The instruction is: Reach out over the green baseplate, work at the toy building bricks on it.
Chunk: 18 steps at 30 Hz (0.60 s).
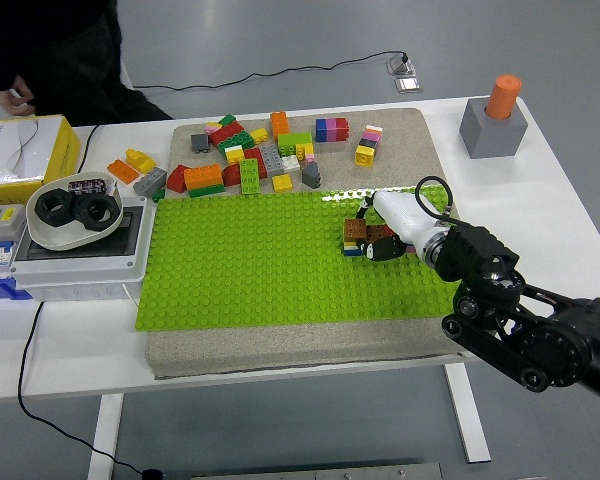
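Note:
A green baseplate (260, 260) lies on a beige mat in the middle of the table. On its right part stands a small stack of bricks (355, 236), brown on top with yellow and blue below. My right hand (378, 240), white-shelled with black fingers, comes in from the lower right, and its fingers (383, 247) curl against the right side of the stack. Loose coloured bricks (255, 155) lie in a heap behind the plate. The left arm does not show.
A grey block with an orange cylinder (494, 118) stands at the back right. At the left are a white bowl with black rings (72, 212) on a grey box and a yellow box (20, 150). A person (40, 50) bends at the far left.

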Motion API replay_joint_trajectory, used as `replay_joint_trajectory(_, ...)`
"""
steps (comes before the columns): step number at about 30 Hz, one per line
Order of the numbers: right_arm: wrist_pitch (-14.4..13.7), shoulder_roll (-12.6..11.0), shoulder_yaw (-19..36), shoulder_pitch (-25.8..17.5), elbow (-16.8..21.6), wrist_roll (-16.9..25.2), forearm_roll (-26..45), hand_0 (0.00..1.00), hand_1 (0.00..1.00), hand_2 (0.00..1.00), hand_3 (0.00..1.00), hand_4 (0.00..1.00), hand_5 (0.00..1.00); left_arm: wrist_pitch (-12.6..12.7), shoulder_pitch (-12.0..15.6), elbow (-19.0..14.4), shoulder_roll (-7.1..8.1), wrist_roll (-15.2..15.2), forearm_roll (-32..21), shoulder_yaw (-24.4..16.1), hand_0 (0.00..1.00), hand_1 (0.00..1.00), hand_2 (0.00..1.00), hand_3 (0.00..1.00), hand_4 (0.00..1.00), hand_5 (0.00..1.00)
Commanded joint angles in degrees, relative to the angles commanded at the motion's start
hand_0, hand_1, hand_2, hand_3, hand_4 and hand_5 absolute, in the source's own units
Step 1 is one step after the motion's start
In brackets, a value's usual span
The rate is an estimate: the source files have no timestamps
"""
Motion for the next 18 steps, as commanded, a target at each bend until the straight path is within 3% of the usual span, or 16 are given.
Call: replay_joint_trajectory(18,-0.1,0.1,-0.1,0.2,-0.1,0.1,0.0,0.799,0.805,0.842,0.653,0.656,0.129,0.1,-0.1,0.0,0.0,-0.2,0.0,-0.1,0.757,0.708,0.681,0.523,0.541,0.323)
